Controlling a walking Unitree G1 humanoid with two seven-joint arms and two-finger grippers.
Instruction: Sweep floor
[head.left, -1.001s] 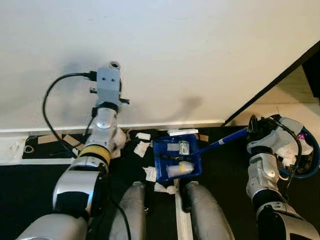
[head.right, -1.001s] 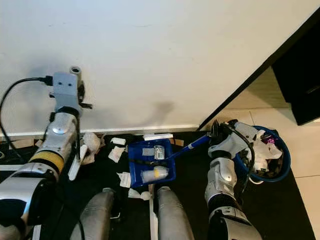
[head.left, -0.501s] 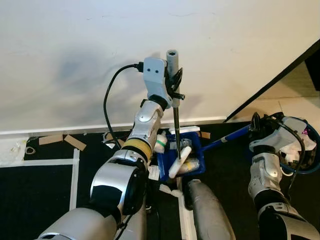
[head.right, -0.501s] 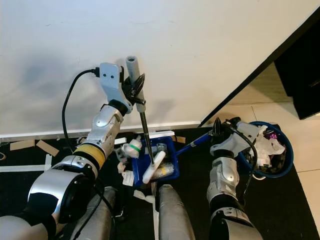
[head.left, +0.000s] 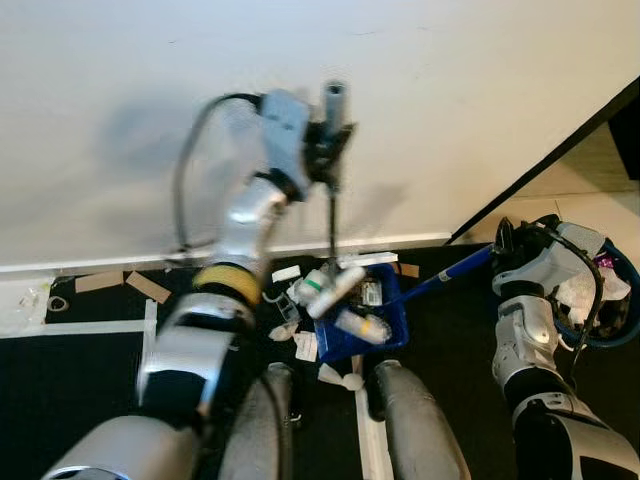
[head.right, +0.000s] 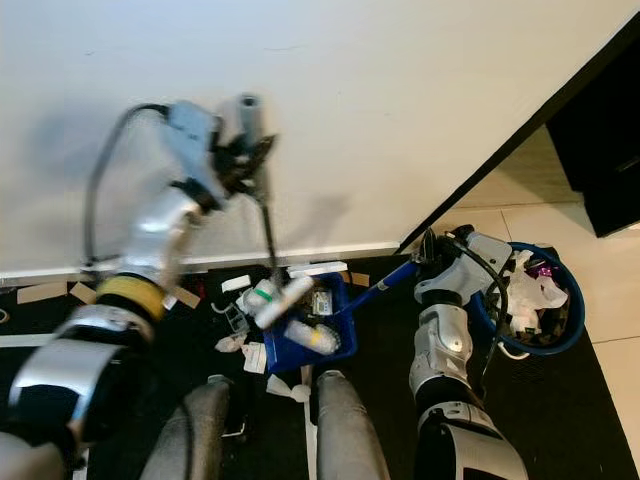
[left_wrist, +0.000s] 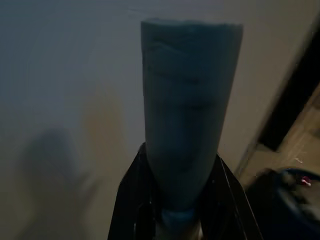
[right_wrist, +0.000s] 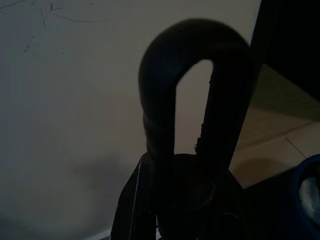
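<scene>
Blue dustpan (head.left: 362, 322) on the black floor (head.left: 80, 370) held bottles and scraps; paper bits lay beside it. Left gripper (head.left: 328, 150) pinched the broom handle (left_wrist: 187, 115), right gripper (head.right: 432, 252) clamped the dustpan handle (head.right: 385, 282).

no readable text, label, brand, number or sign appeared in any view. the small items in the blue dustpan (head.left: 385, 325) were too blurred to show any print (one white bottle (head.left: 312, 285) there carried a green band, but no letters could be made out on it). the white wall (head.left: 450, 90) bore only faint scratch marks.
</scene>
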